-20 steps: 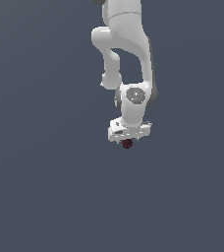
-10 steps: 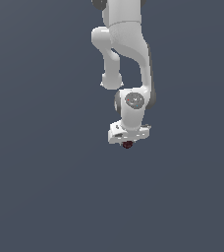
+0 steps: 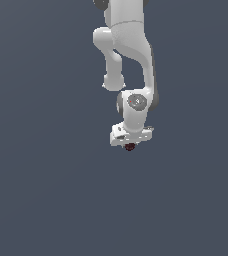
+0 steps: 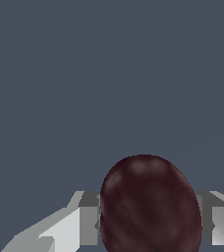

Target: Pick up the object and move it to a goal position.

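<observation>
Ball (image 3: 130,147): it is sitting between the two fingers of the tool (image 3: 130,146), at the lowest end of the white arm (image 3: 128,45). In the wrist view the ball (image 4: 150,204) is filling the space between the grey finger pads (image 4: 88,225), one pad on each side of it, and both pads are touching its sides. So the tool (image 4: 150,226) is closed on the ball and is gripping it. The ball is dark red with darker mottled marks, and its shape is looking a little like an egg in the wrist view. In the exterior view only a small dark red part of it is showing under the white body of the tool, because the tool is covering the rest.

The arm is hanging down from the upper edge of the exterior view and is bending at its joints. The wrist joint, with a round grey cap (image 3: 137,102), is standing right above the tool. The tool is pointing downward and is tilting slightly.

Behind the arm and below the ball only a plain dark grey-blue surface (image 3: 46,190) is showing in both views. I cannot tell if the ball is touching this surface or is hanging above it, because no shadow or edge is visible under it.
</observation>
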`<state>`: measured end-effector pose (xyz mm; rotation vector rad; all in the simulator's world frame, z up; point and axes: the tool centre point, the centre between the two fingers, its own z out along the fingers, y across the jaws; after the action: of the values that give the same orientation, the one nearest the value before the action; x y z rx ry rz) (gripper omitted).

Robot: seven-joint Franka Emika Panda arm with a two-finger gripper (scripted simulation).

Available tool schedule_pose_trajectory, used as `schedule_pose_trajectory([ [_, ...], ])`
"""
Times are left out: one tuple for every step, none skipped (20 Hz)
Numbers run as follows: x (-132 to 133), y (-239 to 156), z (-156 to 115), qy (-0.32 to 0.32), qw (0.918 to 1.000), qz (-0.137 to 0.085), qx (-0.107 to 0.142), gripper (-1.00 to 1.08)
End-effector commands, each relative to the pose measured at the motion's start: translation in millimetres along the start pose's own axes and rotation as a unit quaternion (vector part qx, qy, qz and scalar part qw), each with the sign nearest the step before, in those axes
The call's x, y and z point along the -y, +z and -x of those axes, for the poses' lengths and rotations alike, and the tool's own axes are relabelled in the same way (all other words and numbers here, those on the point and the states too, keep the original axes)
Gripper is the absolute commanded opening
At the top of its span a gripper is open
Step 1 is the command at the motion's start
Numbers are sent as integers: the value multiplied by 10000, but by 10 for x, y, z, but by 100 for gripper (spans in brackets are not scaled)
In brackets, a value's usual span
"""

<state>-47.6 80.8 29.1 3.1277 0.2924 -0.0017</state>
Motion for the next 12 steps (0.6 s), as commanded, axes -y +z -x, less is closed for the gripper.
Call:
schedule_pose_trajectory([
  [22,-18,3,-2,10000,0,-3,-100],
  [40,-34,8,-2,10000,0,-3,-100],
  [64,-54,15,-2,10000,0,-3,-100],
  [94,-78,23,-2,10000,0,-3,-100],
  [129,-108,32,-2,10000,0,-3,-100],
  [169,-142,43,-2,10000,0,-3,-100],
  [215,-181,56,-2,10000,0,-3,-100],
  [267,-225,70,-2,10000,0,-3,-100],
  [326,-274,86,-3,10000,2,-4,-100],
  [391,-329,103,-3,10000,2,-4,-100],
  [461,-388,122,-3,10000,2,-4,-100],
  [539,-454,142,-3,10000,2,-4,-100],
])
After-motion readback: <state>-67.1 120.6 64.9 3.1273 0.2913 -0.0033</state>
